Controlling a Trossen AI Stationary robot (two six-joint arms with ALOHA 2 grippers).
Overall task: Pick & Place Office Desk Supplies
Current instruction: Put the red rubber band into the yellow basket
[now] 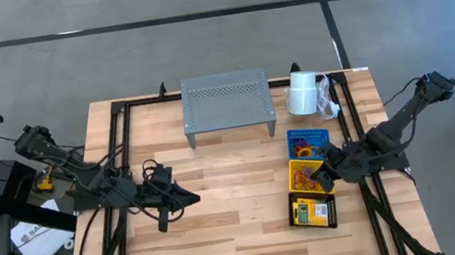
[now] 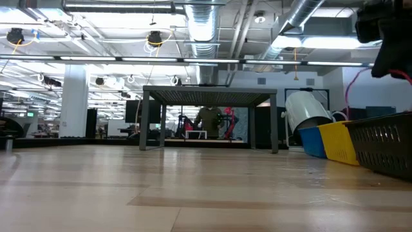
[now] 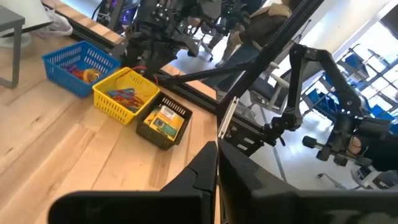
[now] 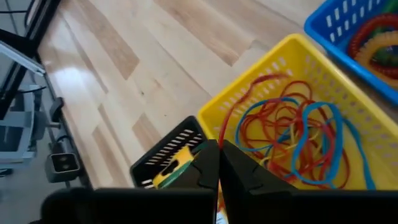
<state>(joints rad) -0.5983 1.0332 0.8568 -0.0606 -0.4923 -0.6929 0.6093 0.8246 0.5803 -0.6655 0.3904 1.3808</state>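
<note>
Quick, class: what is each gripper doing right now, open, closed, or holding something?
Left gripper: closed, holding nothing, over bare table.
Right gripper: closed, holding a thin red band, above the yellow basket.

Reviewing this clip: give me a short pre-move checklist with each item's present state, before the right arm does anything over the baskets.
1. Right gripper over the yellow basket: ok, at its edge beside the black basket.
2. Right gripper empty: no, fingers together with a thin red band between them in its wrist view.
3. Three baskets in a row, blue basket farthest back: ok.
4. Contents sorted: ok as far as visible; thin loops in yellow, crayon box in black.
5. Loose supplies left on the table: cannot tell, none visible.
6. Left gripper out of the way: ok, shut, mid-table, far from the baskets.
</note>
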